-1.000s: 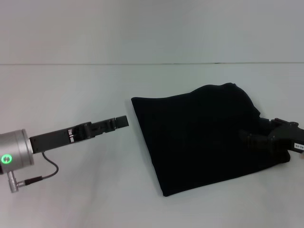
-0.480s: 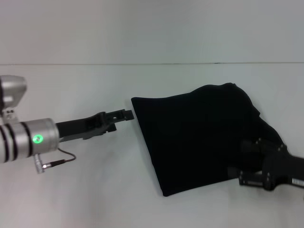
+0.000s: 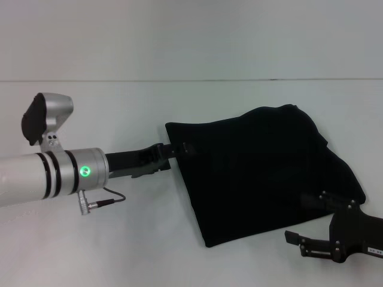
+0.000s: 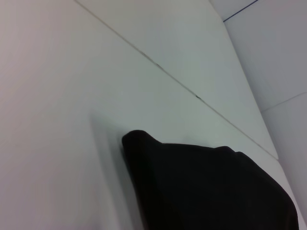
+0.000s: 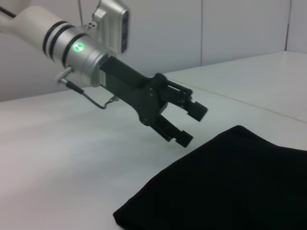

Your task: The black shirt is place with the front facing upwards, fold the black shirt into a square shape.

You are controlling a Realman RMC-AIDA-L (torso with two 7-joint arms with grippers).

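Observation:
The black shirt (image 3: 257, 173) lies folded on the white table, back right corner bunched up; no lettering shows. It also appears in the left wrist view (image 4: 206, 191) and the right wrist view (image 5: 230, 182). My left gripper (image 3: 182, 147) reaches in from the left to the shirt's far left corner. In the right wrist view this left gripper (image 5: 191, 124) is open and hovers just above the cloth's edge, holding nothing. My right gripper (image 3: 299, 218) sits at the shirt's near right edge, fingers spread and empty.
The white table (image 3: 119, 239) extends around the shirt on all sides. A seam line (image 3: 179, 80) runs across the far part of the table. A cable (image 3: 102, 202) hangs under the left wrist.
My left arm has moved right, bringing its gripper to the shirt's far left corner. My right gripper has moved partly off the cloth toward the near side.

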